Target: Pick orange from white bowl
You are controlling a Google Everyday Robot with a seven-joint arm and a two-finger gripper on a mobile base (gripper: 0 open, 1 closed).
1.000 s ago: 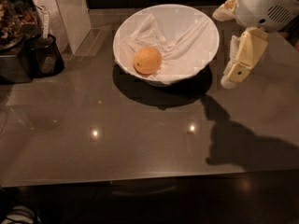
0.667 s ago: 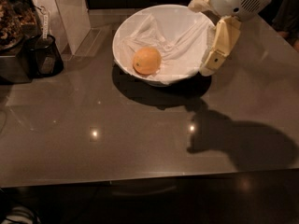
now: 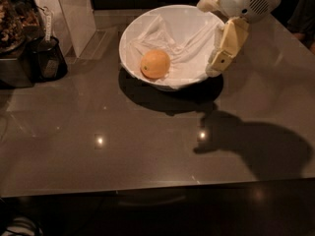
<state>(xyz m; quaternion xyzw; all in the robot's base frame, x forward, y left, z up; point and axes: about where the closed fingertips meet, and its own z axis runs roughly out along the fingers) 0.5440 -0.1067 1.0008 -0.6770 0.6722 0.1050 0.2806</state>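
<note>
Identify orange (image 3: 155,64) by plain orange skin with one small dark dot at lower left. Read bowl (image 3: 172,6) as plain white. Read cloth (image 3: 184,58) inside as white, with grey shading along folds. Locate gripper (image 3: 208,38) over right rim of bowl: cream-yellow fingers (image 3: 227,45), white housing (image 3: 236,1) bearing a patch of small dark holes. Treat table (image 3: 147,146) as glossy grey-brown, unpatterned, with two small white light spots and dark shadow patches under bowl and at right. Mark container (image 3: 49,58) at left as black with pale label. Mark panel (image 3: 74,9) at top left as plain off-white.
</note>
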